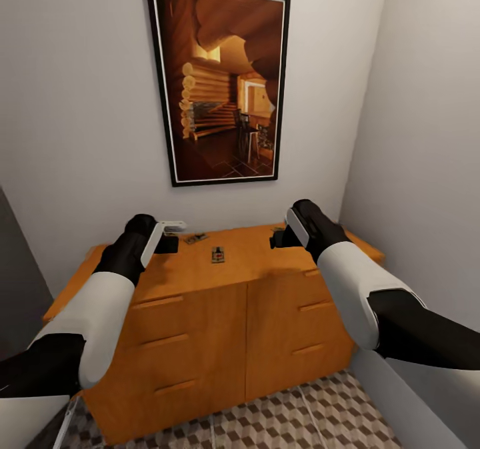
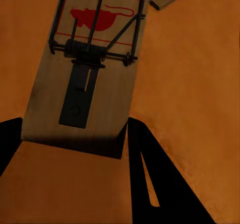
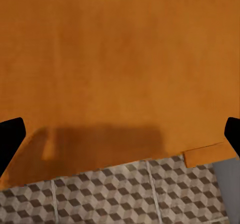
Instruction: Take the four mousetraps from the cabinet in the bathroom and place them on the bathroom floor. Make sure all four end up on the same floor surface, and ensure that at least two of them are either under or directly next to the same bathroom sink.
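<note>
Cabinet [image 1: 200, 282] top mostly bare; traps [image 1: 217, 254] lie mid-top w/ room around them. Wall [image 1: 80, 102] & framed picture [image 1: 220, 79] close behind, side wall at right.

The cabinet [image 1: 220, 316] is warm orange-brown wood. The mousetrap [image 2: 90, 69] on it is pale tan with a red mouse print and dark metal parts. The floor [image 1: 293, 416] tiles carry a brown, beige and white cube pattern. The walls [image 1: 80, 102] are plain white.
</note>
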You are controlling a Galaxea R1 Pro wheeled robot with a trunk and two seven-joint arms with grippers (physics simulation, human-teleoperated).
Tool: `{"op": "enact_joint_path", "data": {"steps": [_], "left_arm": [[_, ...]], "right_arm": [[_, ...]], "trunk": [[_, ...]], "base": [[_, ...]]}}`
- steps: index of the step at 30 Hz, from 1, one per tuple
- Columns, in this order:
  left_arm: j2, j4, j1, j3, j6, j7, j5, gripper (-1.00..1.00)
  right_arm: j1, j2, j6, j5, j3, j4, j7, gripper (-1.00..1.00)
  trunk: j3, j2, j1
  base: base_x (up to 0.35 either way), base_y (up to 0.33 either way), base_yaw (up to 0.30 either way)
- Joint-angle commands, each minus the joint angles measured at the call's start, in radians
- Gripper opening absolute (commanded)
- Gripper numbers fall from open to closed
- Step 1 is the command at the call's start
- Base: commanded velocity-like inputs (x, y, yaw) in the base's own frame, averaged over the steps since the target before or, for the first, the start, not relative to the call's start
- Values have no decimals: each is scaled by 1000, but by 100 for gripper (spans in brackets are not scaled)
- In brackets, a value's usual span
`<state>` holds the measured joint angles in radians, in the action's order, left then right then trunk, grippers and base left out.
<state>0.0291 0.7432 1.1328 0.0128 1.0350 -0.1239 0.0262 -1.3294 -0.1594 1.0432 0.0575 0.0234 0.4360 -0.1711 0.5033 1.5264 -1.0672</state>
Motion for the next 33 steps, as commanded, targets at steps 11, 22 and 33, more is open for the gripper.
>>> {"op": "enact_joint_path", "data": {"steps": [11, 22, 33], "left_arm": [[-8, 0, 1, 0, 5, -2, 0, -100], [-5, -1, 1, 0, 5, -2, 1, -100], [1, 1, 1, -1, 4, -2, 5, -100]], "right_arm": [[-1, -6, -22, 8, 3, 1, -7, 100], [-1, -15, -36, 9, 3, 1, -6, 100], [-1, -15, -37, 15, 3, 1, -5, 100]], "trunk": [[1, 1, 0], [1, 1, 0], [1, 1, 0]], "base": [[0, 0, 286], [0, 0, 286], [0, 0, 267]]}}
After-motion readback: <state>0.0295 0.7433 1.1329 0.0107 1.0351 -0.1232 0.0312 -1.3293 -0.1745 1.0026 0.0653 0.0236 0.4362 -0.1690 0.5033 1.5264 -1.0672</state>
